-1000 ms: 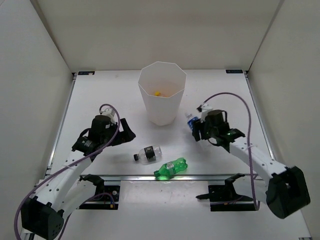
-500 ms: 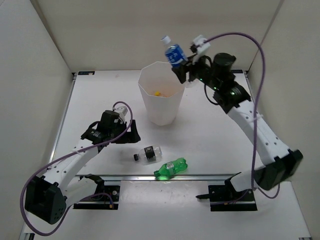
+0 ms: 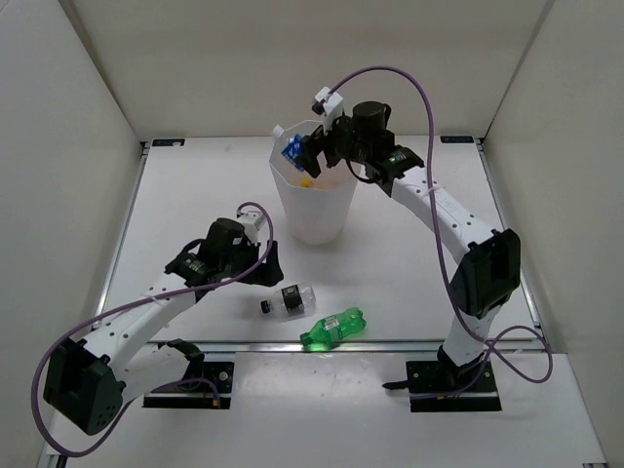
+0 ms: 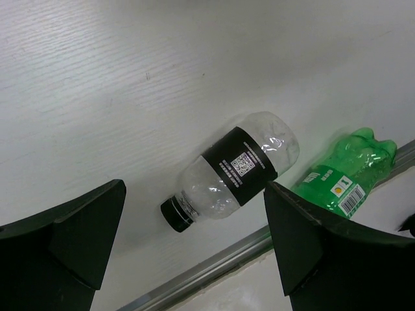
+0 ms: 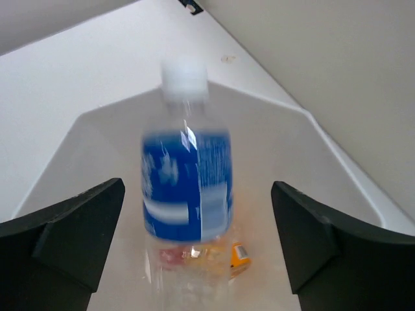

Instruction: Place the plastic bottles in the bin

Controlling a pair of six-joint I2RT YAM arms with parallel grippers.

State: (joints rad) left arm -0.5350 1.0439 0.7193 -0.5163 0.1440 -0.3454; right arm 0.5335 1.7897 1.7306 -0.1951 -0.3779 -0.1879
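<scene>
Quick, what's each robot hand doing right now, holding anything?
Left gripper: open, empty, above the black-label bottle.
Right gripper: open, blue-label bottle loose between its fingers.

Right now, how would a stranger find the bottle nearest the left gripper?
Start at the tall white bin. Two bottles lie toward the table's near edge. Pick the clear bottle with black cap and label, not the green bottle.

White tabletop [image 3: 185, 195]; plain white panels [image 3: 292, 58] at back and both sides; metal rail [image 3: 244, 344] along near edge; even light.
</scene>
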